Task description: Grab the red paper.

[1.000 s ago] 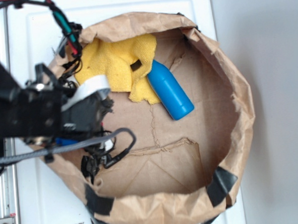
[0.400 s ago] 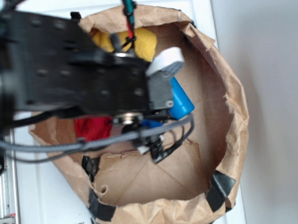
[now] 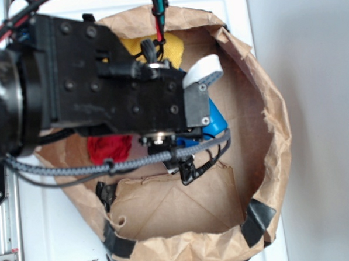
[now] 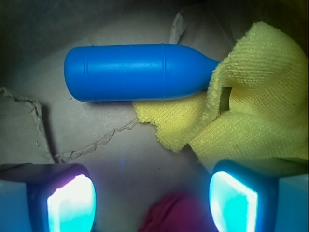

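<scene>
The arm is hanging over the brown paper bag [image 3: 266, 90] that sits opened out on the white worktop [image 3: 45, 231], and from here it blocks most of what lies inside. The red paper [image 3: 109, 148] shows as a crumpled red patch under the arm, near the bag's left wall. In the wrist view it only just pokes in at the bottom edge [image 4: 169, 215], between the two fingertip pads [image 4: 72, 203], which stand well apart with nothing held. So the pincer [image 4: 152, 205] is open and not yet over the wad; it looks down more on the blue bottle [image 4: 140, 72] and the yellow cloth [image 4: 251, 101] lying against the bottle's neck.

To do this step well, I'd say the arm should draw back towards the left wall of the bag until the red wad sits squarely between the pads, and only then go down. Dropping where it is would risk pinching the cloth's corner, which lies close to the right-hand pad in the wrist view. The wad is soft and full of folds, so it ought to squash and hold if the pads go deep enough to take its bulk, not just a loose edge. The bag floor is creased and torn in places, and a pad could catch on it.
</scene>
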`<state>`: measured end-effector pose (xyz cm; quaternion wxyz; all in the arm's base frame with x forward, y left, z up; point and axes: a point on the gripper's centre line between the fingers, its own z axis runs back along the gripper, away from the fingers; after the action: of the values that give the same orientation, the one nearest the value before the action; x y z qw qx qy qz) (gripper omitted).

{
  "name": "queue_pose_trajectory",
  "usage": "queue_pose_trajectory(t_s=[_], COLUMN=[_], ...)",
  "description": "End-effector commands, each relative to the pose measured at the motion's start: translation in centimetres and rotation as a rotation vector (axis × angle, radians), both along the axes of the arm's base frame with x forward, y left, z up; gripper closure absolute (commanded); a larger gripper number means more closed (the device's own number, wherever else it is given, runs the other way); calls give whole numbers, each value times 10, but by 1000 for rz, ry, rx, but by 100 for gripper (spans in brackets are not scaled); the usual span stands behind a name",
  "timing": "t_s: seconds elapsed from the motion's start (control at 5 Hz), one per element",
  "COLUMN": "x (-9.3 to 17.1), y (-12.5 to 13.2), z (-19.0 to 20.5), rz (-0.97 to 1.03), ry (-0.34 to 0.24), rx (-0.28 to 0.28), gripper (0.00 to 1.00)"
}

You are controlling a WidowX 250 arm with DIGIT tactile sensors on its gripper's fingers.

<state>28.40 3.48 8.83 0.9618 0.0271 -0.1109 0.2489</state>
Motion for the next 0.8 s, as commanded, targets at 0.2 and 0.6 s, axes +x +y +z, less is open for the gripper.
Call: queue_pose_trajectory(t_s=[0.2,0.6], x=[9,-2], y=[12,57], z=[17,27], rz=[-36,-106], ry=[-44,-45], rx=[2,-35], gripper=[0,0])
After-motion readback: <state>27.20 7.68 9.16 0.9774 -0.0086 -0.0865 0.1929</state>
